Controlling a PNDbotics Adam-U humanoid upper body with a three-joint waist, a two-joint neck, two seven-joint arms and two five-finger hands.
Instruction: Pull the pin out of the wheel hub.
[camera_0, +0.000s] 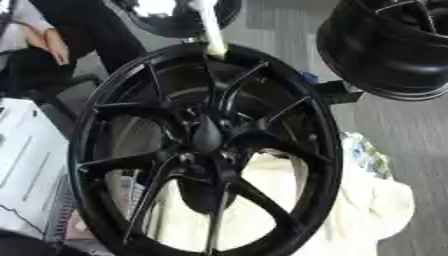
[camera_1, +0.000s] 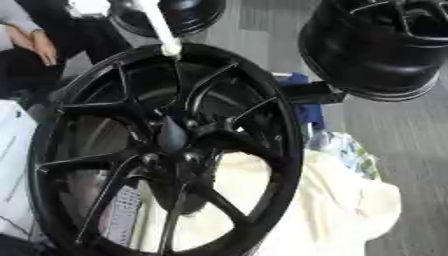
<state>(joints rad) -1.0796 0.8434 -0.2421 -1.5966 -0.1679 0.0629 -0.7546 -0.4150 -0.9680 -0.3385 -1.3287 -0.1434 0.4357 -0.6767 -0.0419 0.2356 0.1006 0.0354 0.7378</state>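
Note:
A large black wheel hub (camera_0: 206, 150) with thin spokes stands tilted on its edge and fills most of both views. A white finger of my gripper comes down from the top edge, and its pale tip meets the hub's upper rim (camera_0: 216, 50). At the hub's centre sits a dark teardrop-shaped piece (camera_0: 207, 135); I cannot make out what it is. Only part of one of my hands shows in either view.
A second black wheel (camera_0: 385, 45) hangs at the upper right, and part of a third (camera_0: 175, 15) is at the top. A cream cloth (camera_0: 350, 210) lies behind the hub at the lower right. A white box (camera_0: 26, 160) stands at the left.

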